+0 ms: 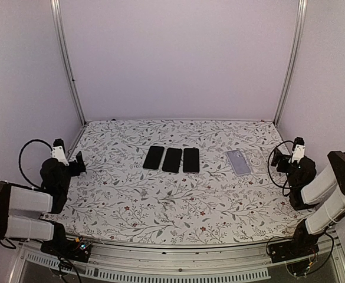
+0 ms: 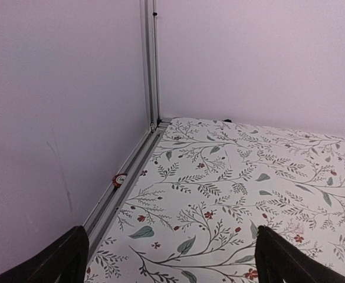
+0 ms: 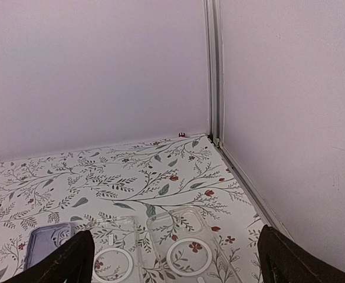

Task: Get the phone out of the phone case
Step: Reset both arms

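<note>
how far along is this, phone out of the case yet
Done: two clear cases lie empty and three black phones sit bare mid-table. In hand: nothing; left gripper and right gripper are open, off at the sides. Left: the lavender phone case, untouched; whether it holds a phone is unclear.

The left arm (image 1: 25, 209) and right arm (image 1: 328, 186) share black joints, white link covers and looped black cables.
</note>
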Robot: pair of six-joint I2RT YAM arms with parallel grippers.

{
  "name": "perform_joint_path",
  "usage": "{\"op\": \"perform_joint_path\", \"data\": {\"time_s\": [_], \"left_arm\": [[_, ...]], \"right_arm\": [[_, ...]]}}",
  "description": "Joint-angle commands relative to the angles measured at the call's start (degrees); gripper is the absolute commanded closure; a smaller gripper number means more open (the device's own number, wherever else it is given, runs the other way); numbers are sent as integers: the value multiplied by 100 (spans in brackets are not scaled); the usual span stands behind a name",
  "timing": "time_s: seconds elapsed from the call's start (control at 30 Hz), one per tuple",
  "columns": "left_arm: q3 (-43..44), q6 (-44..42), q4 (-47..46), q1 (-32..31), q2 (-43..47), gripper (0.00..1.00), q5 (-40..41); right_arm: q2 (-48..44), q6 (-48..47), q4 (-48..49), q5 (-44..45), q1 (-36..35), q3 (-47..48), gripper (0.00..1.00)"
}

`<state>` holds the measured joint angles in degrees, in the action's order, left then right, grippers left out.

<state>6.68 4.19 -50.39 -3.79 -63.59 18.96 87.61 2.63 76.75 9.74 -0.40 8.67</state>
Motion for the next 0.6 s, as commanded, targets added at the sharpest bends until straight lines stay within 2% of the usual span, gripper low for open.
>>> {"op": "perform_joint_path", "data": {"time_s": [0.0,0.1,0.23,0.27,0.33,0.47,0.57], "left_arm": [[17,-350,-2320,72,-1084,1,-160],[-16,-410,-3230,80,-1884,1,-242],[79,-506,-3874,80,-2665,1,-397],[135,-570,-3784,76,-2700,1,-446],[374,-496,-3036,78,-2536,1,-543],[687,-533,-2548,79,-2604,1,-456],[657,-557,-2709,81,-2647,1,-458]], "right_arm": [[39,-81,320,-49,1,175,1],[52,-51,299,-48,-4,219,1],[92,-197,-269,-592,3,562,1],[84,-201,-267,-595,-3,529,1],[95,-202,-244,-614,-3,538,1],[90,-195,-240,-613,-4,533,1],[89,-200,-234,-613,-3,534,1]]}}
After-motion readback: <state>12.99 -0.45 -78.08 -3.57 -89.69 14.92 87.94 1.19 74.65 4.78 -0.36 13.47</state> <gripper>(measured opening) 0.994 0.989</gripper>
